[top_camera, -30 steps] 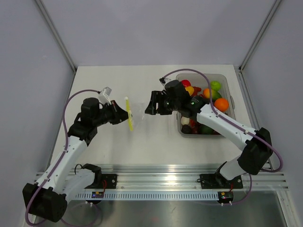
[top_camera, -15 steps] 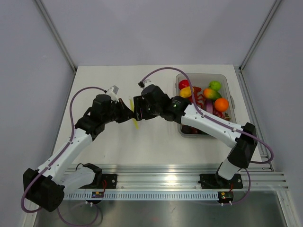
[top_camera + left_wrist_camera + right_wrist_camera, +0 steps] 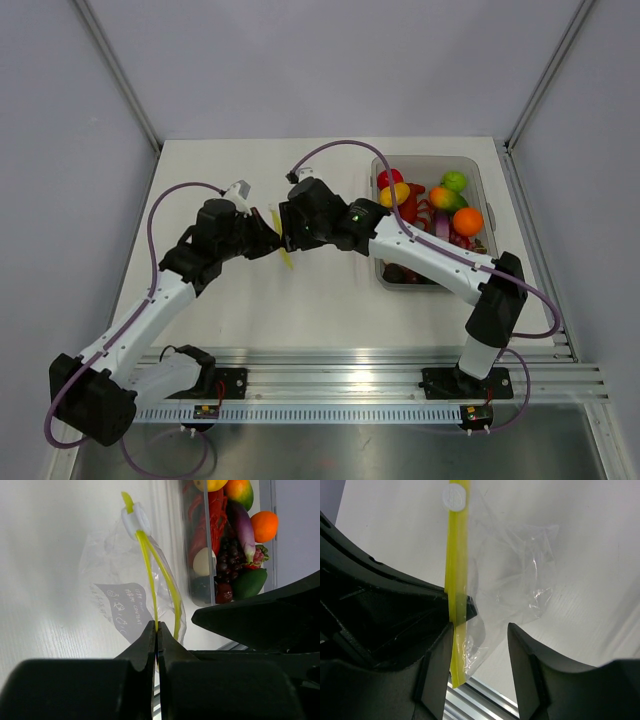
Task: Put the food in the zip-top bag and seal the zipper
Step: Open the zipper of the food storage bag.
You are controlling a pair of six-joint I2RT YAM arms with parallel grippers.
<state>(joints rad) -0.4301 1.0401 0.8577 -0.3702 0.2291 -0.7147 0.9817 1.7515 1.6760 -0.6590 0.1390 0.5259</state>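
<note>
The zip-top bag (image 3: 115,600) is clear and crinkled and hangs above the table. Its yellow zipper (image 3: 150,570) has a white slider (image 3: 135,519) at the far end; the two strips bow apart there. My left gripper (image 3: 156,626) is shut on one zipper strip near its near end. My right gripper (image 3: 480,630) is open, its jaws on either side of the bag (image 3: 515,565), one finger against the zipper (image 3: 456,555). In the top view both grippers (image 3: 270,238) (image 3: 287,232) meet at the yellow strip (image 3: 287,260). The food lies in the bin.
A grey-clear plastic bin (image 3: 478,180) stands at the right, holding toy food: an orange (image 3: 467,220), a green fruit (image 3: 456,181), a red piece (image 3: 391,177). It shows in the left wrist view (image 3: 197,540) too. An aluminium rail (image 3: 350,385) runs along the near edge.
My right gripper has swung left from beside the bin to the bag and now straddles it. My left gripper has moved slightly right, still holding the zipper.
</note>
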